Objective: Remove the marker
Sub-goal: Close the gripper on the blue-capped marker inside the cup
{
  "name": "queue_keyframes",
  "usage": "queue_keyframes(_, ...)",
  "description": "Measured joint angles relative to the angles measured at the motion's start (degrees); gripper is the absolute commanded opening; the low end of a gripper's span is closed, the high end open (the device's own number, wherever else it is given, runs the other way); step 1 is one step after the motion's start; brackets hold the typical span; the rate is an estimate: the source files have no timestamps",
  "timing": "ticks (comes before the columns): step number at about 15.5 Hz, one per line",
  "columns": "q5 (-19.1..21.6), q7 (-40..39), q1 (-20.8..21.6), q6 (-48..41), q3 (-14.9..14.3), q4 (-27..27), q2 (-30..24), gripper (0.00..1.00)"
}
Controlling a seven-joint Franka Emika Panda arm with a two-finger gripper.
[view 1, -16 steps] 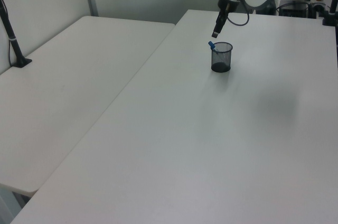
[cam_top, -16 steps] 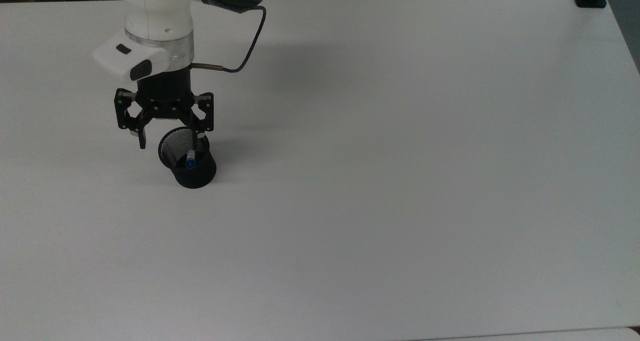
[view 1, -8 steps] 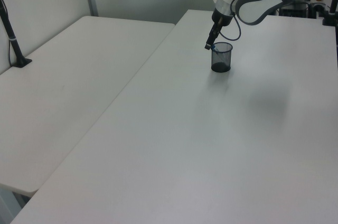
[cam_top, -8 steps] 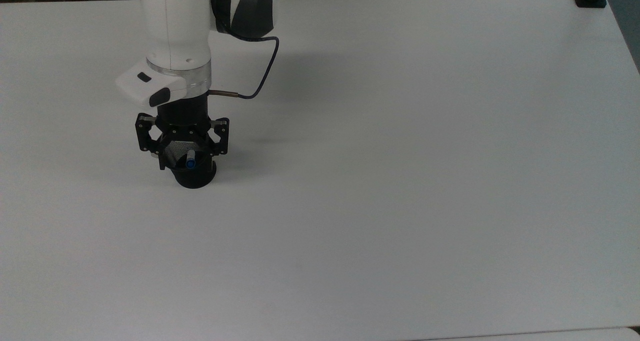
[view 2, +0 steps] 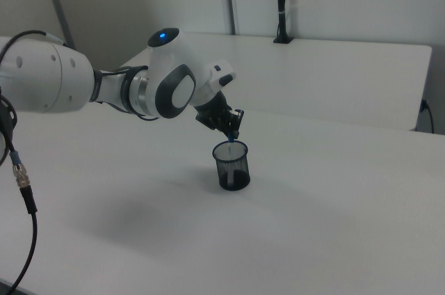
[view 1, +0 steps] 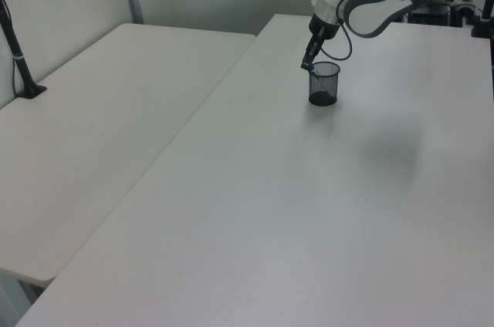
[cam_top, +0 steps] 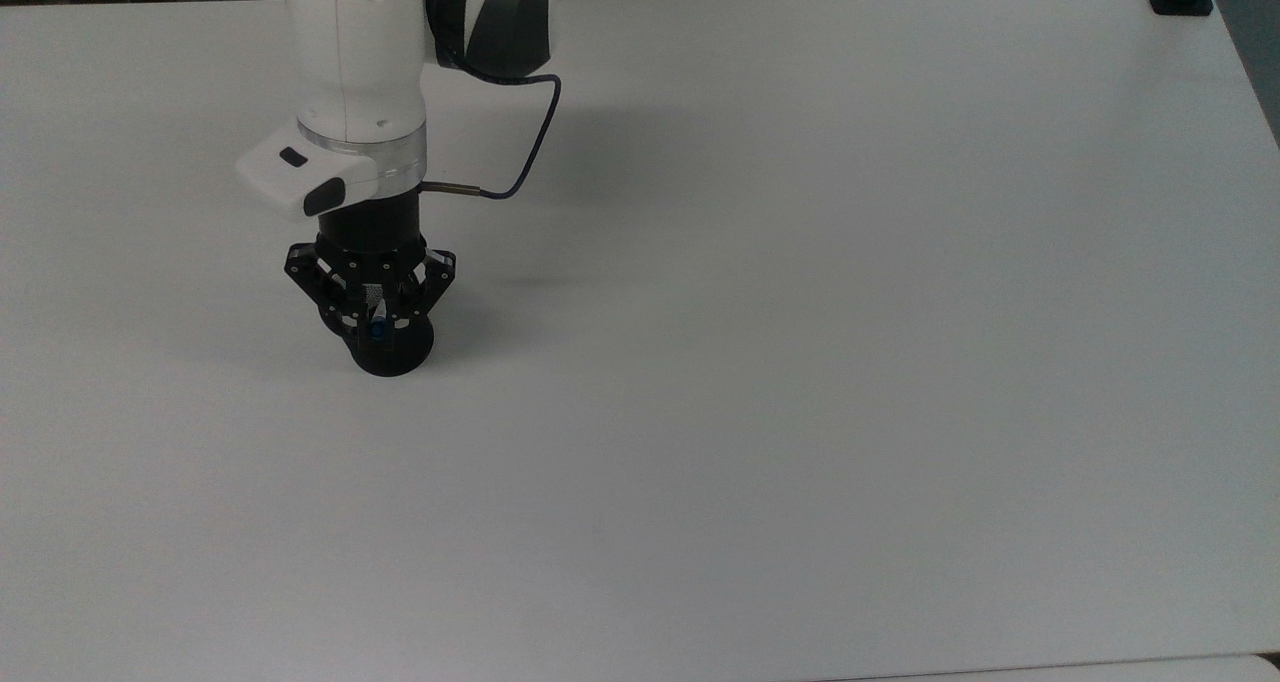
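claw (cam_top: 377, 328) now closed on marker (cam_top: 379, 330)

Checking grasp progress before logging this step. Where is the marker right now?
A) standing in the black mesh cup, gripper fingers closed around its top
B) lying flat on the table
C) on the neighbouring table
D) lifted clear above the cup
A: the gripper pinches the marker, whose blue end sits inside the black mesh cup.
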Motion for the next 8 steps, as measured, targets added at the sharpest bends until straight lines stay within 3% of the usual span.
queue_keyframes(8,0.0,0.02,-0.04,0.01,-0.02,0.16,-1.12,0.0)
